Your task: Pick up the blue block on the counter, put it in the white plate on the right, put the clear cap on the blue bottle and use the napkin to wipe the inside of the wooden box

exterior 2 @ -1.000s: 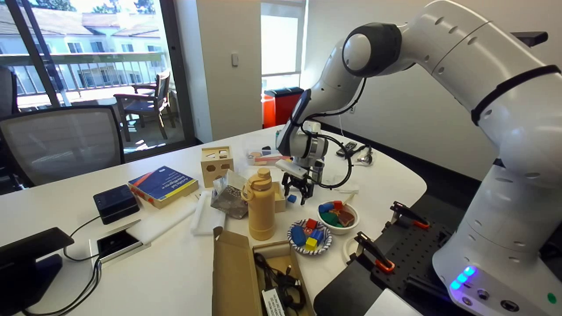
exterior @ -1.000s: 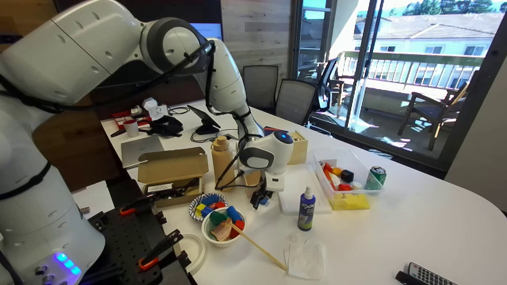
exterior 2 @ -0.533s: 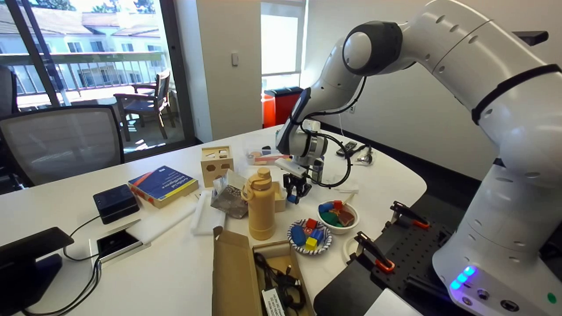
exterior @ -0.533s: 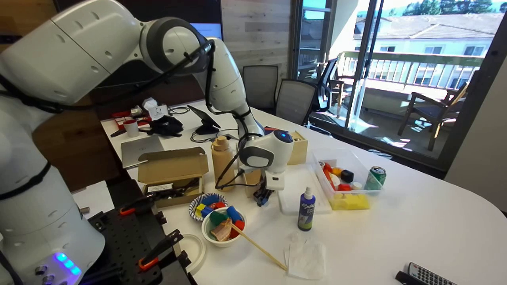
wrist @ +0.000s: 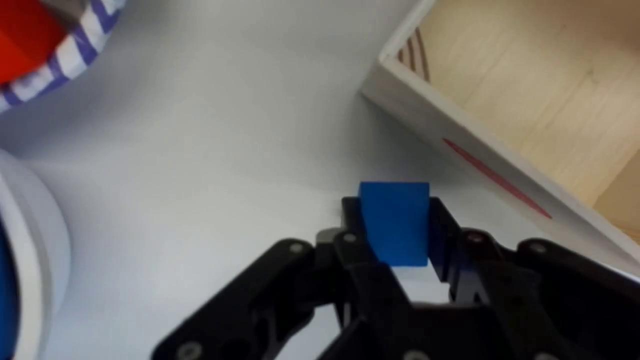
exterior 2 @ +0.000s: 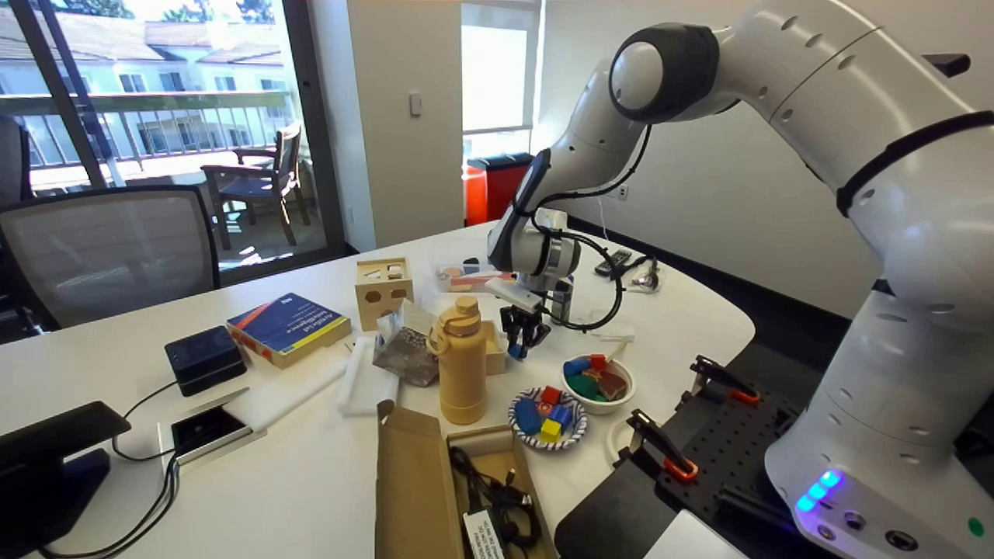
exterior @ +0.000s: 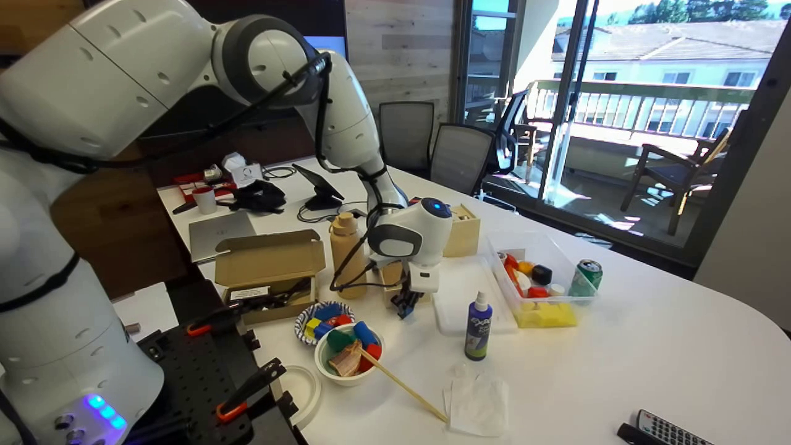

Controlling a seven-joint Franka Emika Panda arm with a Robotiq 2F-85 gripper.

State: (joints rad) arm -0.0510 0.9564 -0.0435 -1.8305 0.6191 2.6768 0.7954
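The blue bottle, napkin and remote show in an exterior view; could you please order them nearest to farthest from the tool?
1. Blue bottle, picture-right of the tool.
2. Napkin, lower in the picture.
3. Remote, far lower right.

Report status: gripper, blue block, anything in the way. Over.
Gripper closed on blue block. Wall of wooden box close beside it. Block not yet in white plate. White bowl possibly in the path there.
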